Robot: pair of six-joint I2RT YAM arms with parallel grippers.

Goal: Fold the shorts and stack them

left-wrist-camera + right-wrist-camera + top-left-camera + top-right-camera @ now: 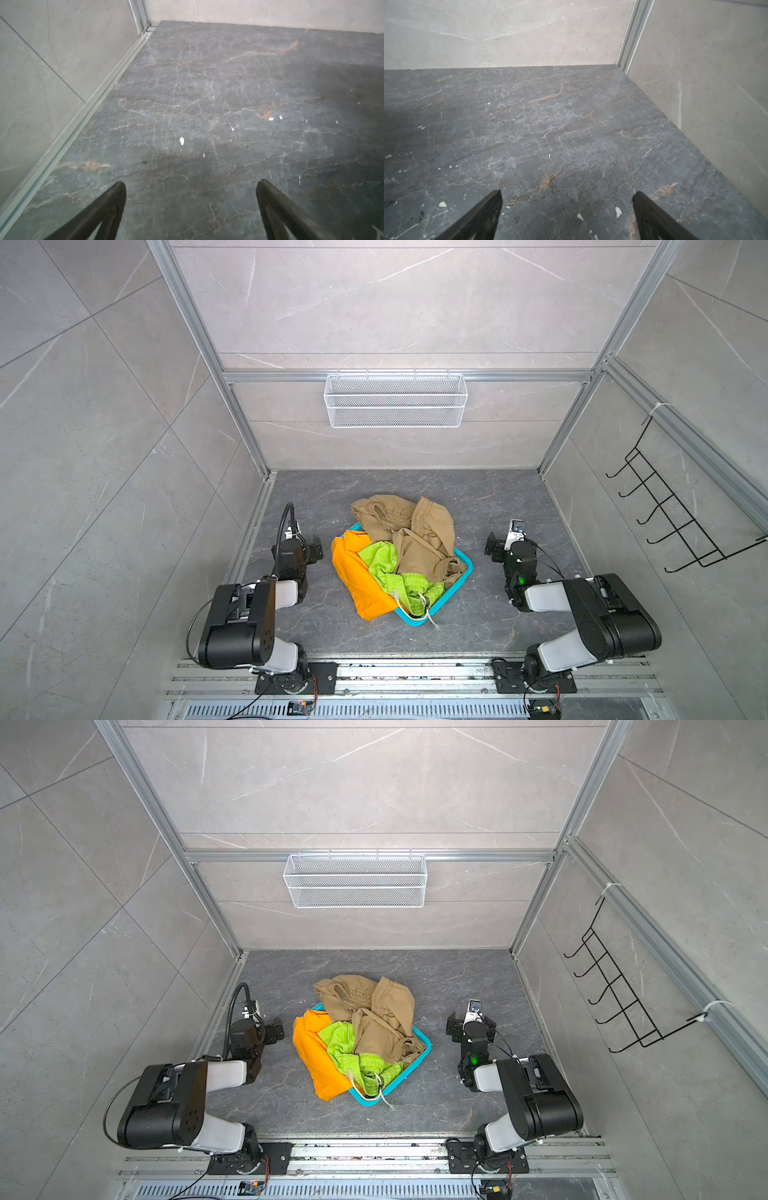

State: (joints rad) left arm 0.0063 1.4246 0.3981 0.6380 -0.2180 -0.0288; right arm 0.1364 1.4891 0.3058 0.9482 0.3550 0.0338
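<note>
In the teal basket (413, 620): shorts (415, 547) heaped, well apart between left pincer (191, 184) and right pincer (566, 193) | both spread wide, empty

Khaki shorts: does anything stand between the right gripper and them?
Nothing visible. Only bare tabletop separates the open right gripper from the khaki shorts, which lie uppermost, draped over the rim of the teal basket.

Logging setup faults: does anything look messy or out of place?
The shorts overflow the teal basket in a heap: the orange pair hangs over its left rim onto the table, the tan pair over its far corner. White flecks dot the table.
</note>
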